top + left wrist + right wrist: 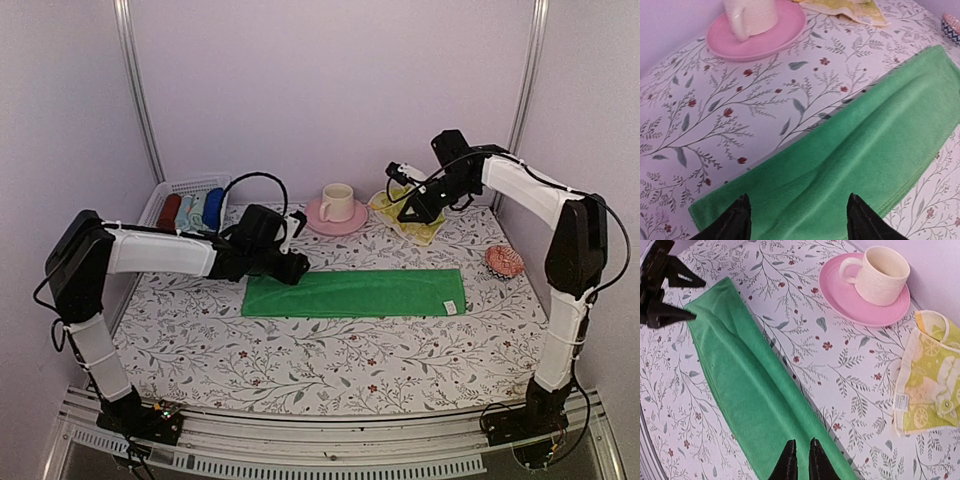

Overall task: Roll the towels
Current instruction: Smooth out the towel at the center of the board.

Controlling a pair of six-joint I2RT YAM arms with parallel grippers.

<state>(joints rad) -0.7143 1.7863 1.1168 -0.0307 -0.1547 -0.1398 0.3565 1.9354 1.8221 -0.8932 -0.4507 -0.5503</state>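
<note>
Left gripper: fingers spread over left end of flat bright green cloth towel. Right gripper: nearly closed, empty. Recommended: pinch edge squarely, roll tight.

Cup on saucer, spread towel before the saucer, crumpled towel just right of saucer, cloth rolls in basket left of saucer

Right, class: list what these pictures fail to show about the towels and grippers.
Yellow towel: right wrist view, right edge crops it; top view, right gripper covers part.
Left gripper: left wrist view, bottom edge crops jaws; contact with green towel unclear.
Its tag: top view, print too small.
</note>
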